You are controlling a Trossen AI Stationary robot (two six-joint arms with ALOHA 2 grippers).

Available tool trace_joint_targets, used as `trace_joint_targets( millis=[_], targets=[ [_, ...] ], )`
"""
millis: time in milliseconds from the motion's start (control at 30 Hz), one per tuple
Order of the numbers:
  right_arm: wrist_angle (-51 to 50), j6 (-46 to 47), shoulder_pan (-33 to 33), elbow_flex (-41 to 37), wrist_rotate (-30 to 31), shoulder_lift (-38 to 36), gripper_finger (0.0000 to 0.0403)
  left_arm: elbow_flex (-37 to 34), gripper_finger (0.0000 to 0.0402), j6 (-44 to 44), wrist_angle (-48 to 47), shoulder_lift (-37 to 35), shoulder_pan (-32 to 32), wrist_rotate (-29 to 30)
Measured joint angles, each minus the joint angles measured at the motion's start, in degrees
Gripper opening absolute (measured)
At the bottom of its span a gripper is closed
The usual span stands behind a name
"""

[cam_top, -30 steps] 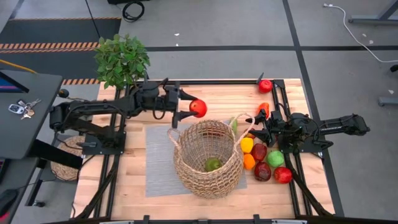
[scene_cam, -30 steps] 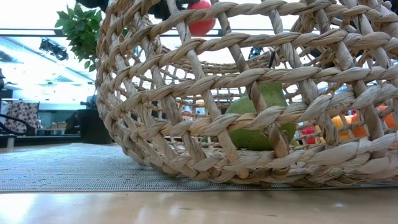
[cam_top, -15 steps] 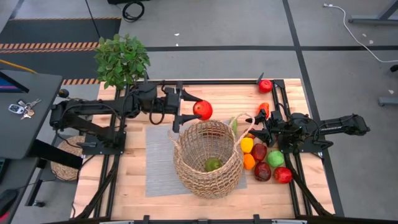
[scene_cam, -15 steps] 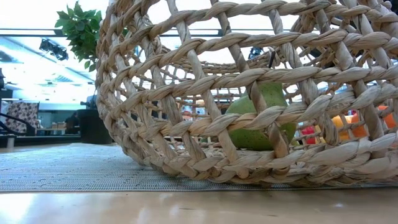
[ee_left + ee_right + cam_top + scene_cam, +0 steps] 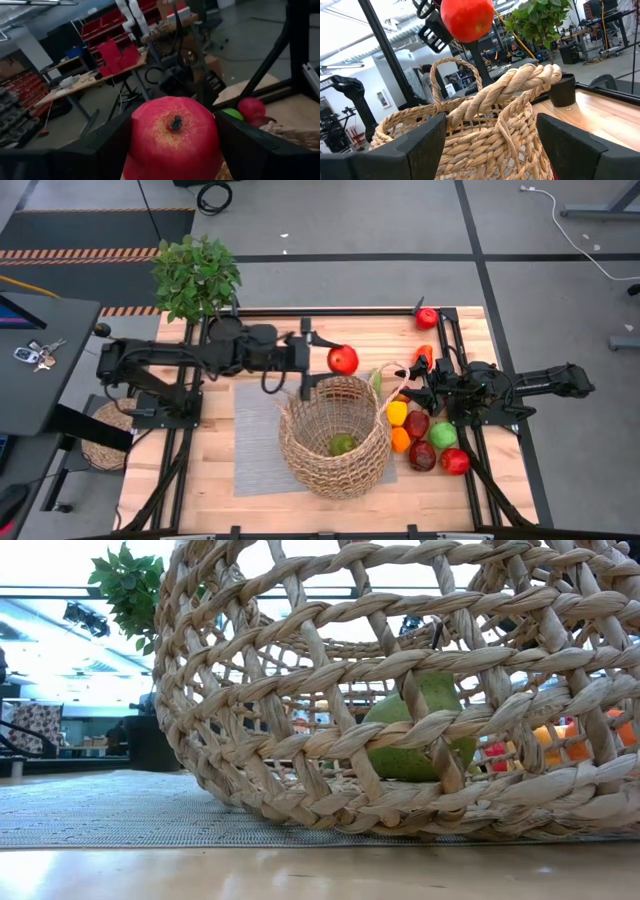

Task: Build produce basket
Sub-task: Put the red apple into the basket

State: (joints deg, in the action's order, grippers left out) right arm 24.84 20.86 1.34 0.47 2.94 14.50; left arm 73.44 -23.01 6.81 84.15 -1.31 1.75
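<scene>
The tan wicker basket [image 5: 335,435] stands on a grey mat [image 5: 255,435] with one green fruit [image 5: 343,444] on its bottom, also visible through the weave in the low view [image 5: 415,730]. My left gripper [image 5: 328,361] is shut on a red fruit [image 5: 343,360], which hangs over the basket's far rim. My right gripper [image 5: 418,392] waits open at the basket's right side, and the basket's handle [image 5: 520,85] rises just ahead of its fingers. More produce [image 5: 425,438] lies on the table beside it. My left gripper pinches the red fruit by its two opposite sides [image 5: 137,145] between its two fingers [image 5: 100,150]. The fingers reach level from the table's left. The fruit is lifted clear, above the basket's far rim, and its dimpled end [image 5: 175,122] faces back toward the wrist.
A potted green plant [image 5: 197,275] stands at the far left corner. A red fruit [image 5: 427,318] and an orange one [image 5: 424,357] lie far right. Black frame rails [image 5: 470,470] run along the table's sides. Bare wood [image 5: 180,480] lies near left.
My left gripper has carried the red fruit toward the table's right edge and upward, from beside the basket's far left rim to above its far rim, rolling a little. In the low view the fruit has risen out of the picture. The basket has stayed put.
</scene>
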Motion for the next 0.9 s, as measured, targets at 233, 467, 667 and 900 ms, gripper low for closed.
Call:
trace_joint_targets(
  millis=[233, 467, 667, 900],
  targets=[
    [-0.1, 0.0, 0.0, 0.0, 0.1, 0.0, 0.0312, 8.1, 0.0272, -0.3, -5.8, 5.8, 0.4, 0.0],
    [-0.1, 0.0, 0.0, 0.0, 0.1, 0.0, 0.0312, 13.8, 0.0272, -4.0, -11.0, 10.7, 1.7, 0.1],
    [0.4, 0.0, 0.0, 0.0, 0.0, 0.2, 0.0312, 13.9, 0.0272, -9.6, -15.3, 12.3, 3.0, 0.9],
    [1.1, 0.0, 0.0, 0.0, 0.1, 0.6, 0.0312, 13.9, 0.0272, -11.7, -18.2, 14.3, 5.4, 1.0]
  ],
)
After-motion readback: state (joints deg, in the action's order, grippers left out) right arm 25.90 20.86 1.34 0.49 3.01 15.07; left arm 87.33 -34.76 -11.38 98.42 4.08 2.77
